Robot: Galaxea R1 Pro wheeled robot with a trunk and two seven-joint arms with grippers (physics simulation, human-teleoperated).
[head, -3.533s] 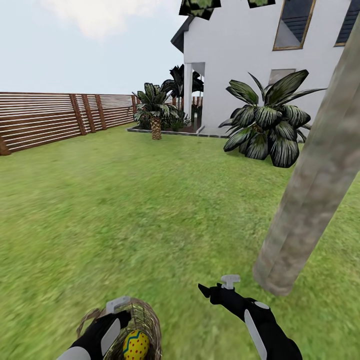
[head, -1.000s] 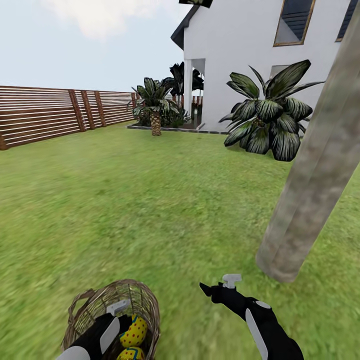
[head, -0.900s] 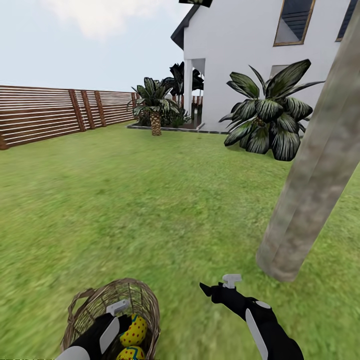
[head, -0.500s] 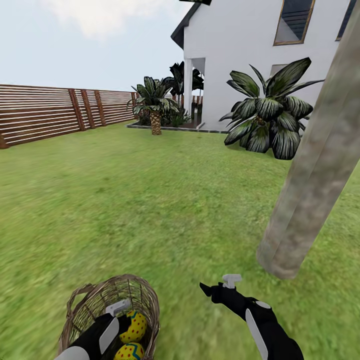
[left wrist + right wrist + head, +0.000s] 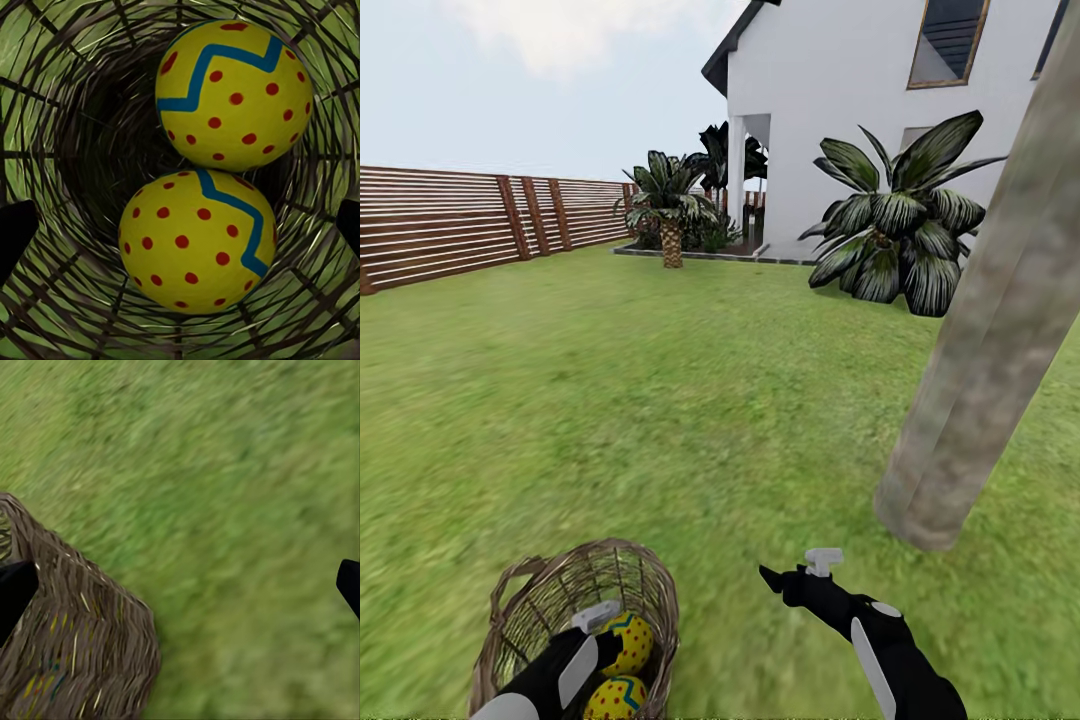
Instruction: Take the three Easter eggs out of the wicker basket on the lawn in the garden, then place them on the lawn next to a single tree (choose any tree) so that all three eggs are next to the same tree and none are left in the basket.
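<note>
Tan open-weave wicker forms the basket [image 5: 575,620] at the lower left of the head view, a tapering bucket shape with a small loop handle on its rim, standing on the bright green, blurry-textured lawn [image 5: 660,400]. Two Easter eggs lie in it, smooth yellow shells with red dots and a blue zigzag band: one egg [image 5: 626,642] higher in the frame, the other egg [image 5: 614,697] just below, the two touching. In the left wrist view they sit one above the other, upper egg [image 5: 234,94] and lower egg [image 5: 196,240], ringed by the dark woven wall [image 5: 67,150]. The left gripper [image 5: 600,625] hangs in the basket's mouth over the eggs; its black fingertips [image 5: 15,236] show at both edges of that view, spread wide and holding nothing. At lower centre-right of the head view the black right gripper [image 5: 785,580] hovers above bare grass beside the basket; in its wrist view the fingertips [image 5: 15,592] stand far apart, empty, with the basket wall [image 5: 75,652] at lower left. At the right edge rises the thick, mottled grey-brown tree [image 5: 990,340] trunk, leaning, its foot in the grass.
</note>
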